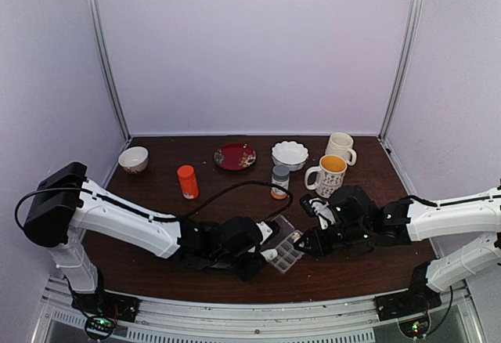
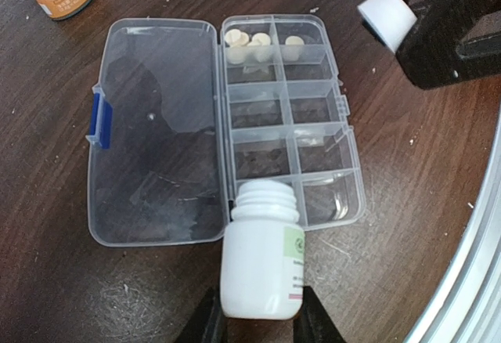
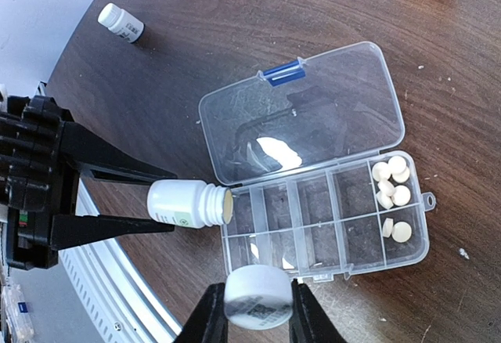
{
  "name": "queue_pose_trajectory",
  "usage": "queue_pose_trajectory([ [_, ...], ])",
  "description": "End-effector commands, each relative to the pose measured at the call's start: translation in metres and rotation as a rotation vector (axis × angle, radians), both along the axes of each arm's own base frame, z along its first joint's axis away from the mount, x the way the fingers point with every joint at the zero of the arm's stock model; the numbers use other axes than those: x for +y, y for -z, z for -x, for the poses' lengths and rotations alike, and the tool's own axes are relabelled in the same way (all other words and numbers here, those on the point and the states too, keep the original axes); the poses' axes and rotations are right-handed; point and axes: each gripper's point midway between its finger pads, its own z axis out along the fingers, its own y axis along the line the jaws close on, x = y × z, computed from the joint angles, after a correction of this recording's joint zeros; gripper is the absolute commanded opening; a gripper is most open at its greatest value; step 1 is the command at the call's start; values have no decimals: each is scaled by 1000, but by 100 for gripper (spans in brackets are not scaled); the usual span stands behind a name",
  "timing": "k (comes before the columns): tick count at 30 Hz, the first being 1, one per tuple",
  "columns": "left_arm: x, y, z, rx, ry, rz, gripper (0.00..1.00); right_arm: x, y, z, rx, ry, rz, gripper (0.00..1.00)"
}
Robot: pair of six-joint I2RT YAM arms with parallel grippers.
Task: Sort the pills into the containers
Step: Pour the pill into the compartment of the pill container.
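Top external camera is sitting high behind the near edge of the table, facing forward and down to the back wall; far view, objects showing small. Left wrist camera is looking steeply down, close, from a short end of the organiser box, its lid lying left. Right wrist camera is looking down equally close from the long side opposite the hinge. All three are sharing the box; each wrist view is also catching the opposite arm's tool: right gripper at upper right, left gripper at left.

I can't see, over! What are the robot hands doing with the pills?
Left gripper shut on white bottle, tipped at organiser box. Right gripper shut on cap. Pills in its far end. Nothing blocking.
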Motion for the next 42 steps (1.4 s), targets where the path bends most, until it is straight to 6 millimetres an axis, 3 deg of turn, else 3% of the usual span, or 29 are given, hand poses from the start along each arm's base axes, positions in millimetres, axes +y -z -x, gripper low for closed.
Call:
queue_pose_trajectory([
  [1,-9,-17,-3,-1,-3,82,0,-4,-3,-2,-20,19,-7,0],
  [4,-8,-8,-2,8,-4,56,0,-2,-4,-2,-21,18,-10,0],
  [8,-12,-14,0,21,6,75,0,-3,-4,-2,-20,17,-6,0],
  [12,-6,-2,-3,12,-12,36,0,-2,-5,-2,-21,18,-8,0],
  [24,-4,-12,-4,2,-18,52,0,-2,-4,-3,-23,16,-5,0],
  [31,-1,24,3,55,-20,8,0,-2,-3,-2,-20,13,-3,0],
  [42,-4,-19,-4,-4,-15,50,0,-1,-6,-3,-26,12,-4,0],
])
